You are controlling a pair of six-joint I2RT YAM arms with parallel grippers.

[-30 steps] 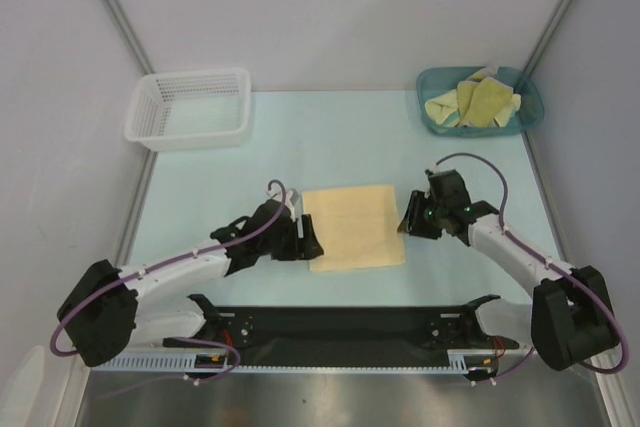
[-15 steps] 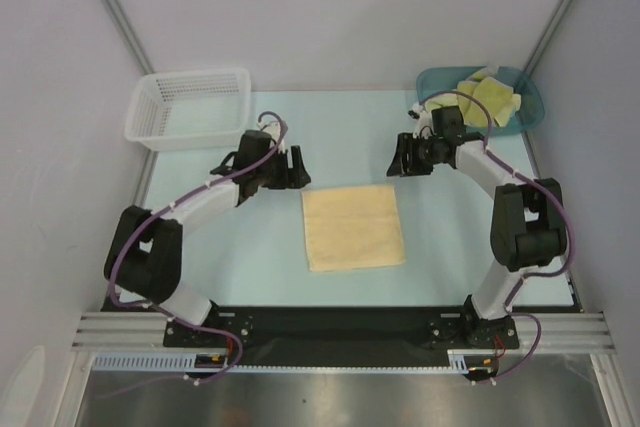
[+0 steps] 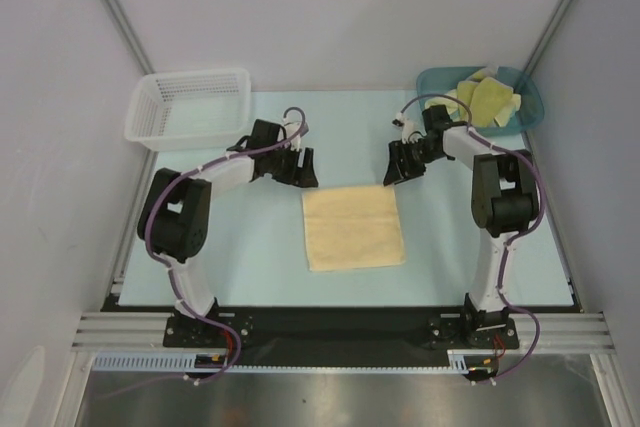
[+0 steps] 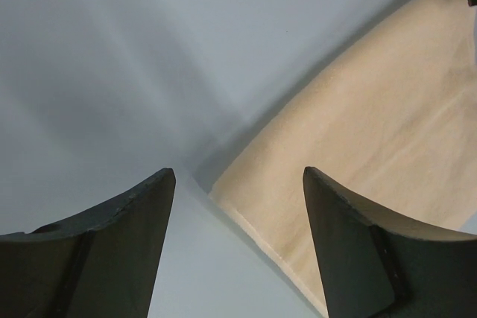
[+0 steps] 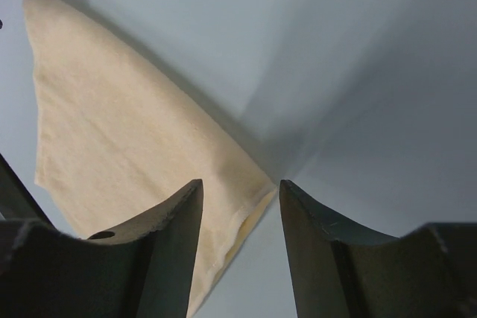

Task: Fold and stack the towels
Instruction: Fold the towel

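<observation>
Towel [image 3: 353,227]: pale yellow, lying flat at the middle of the table [image 3: 250,247].
White mesh basket [image 3: 190,107]: far-left corner, well apart from it.
Teal bin [image 3: 424,89]: far-right corner, with more towels [image 3: 485,99] heaped inside.
Left gripper [image 3: 303,169]: jaws apart, nothing between them, just beside the far-left corner.
Right gripper [image 3: 392,169]: jaws apart, far-right corner at the gap, unclamped.
Change: 1 second ago both flanked the cloth's sides; now both sit at its 2 far corners.
Meaning: probably lined up to pinch and fold toward the near edge.
</observation>
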